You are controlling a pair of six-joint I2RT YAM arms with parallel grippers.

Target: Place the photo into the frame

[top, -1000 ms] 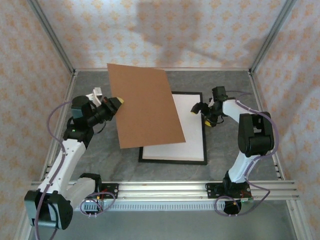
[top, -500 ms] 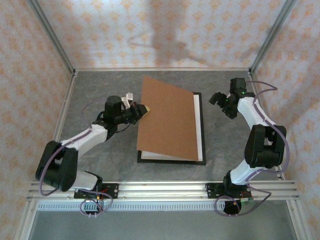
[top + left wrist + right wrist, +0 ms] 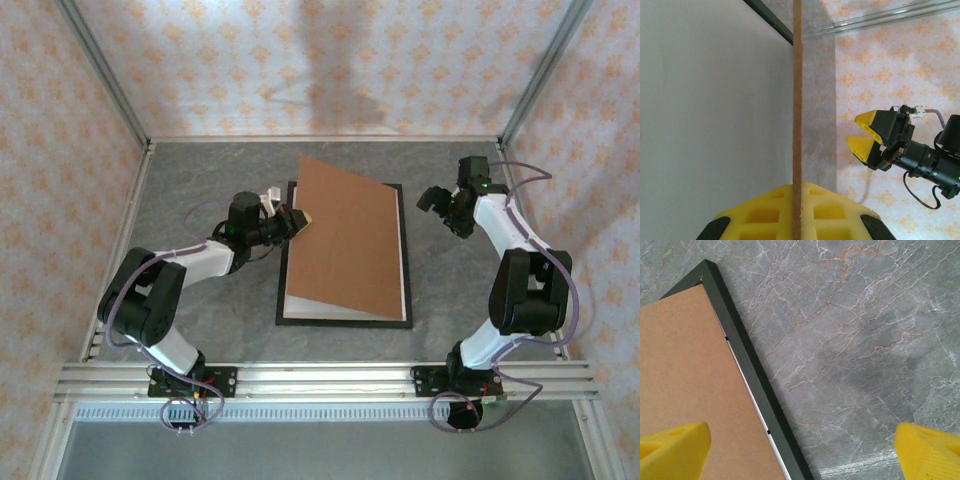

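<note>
Now the frame point(image 3: 342, 321) lies on your table point(image 3: 230, 310) holding the photo point(image 3: 300, 308) white side up, your left jaws clamped on the tilted brown backing board point(image 3: 345, 240) over it, your right jaws spread wide nearby.

frame point(image 3: 342, 321) lies flat mid table point(image 3: 210, 180), long sides running near to far. photo point(image 3: 305, 306) lies inside the frame, a strip of it showing along the near and right sides. backing board point(image 3: 345, 240) sits tilted over both, covering most of them; from above its far left corner pokes past the frame's far edge, and its right edge is just inside the frame's right side. left gripper point(image 3: 297, 219) is at the frame's left side, pinching the board's left edge. right gripper point(image 3: 446, 211) hangs right of the frame's far right corner, apart from it, over bare table. rail point(image 3: 330, 378) runs along the near edge, both arm bases on it.
</note>
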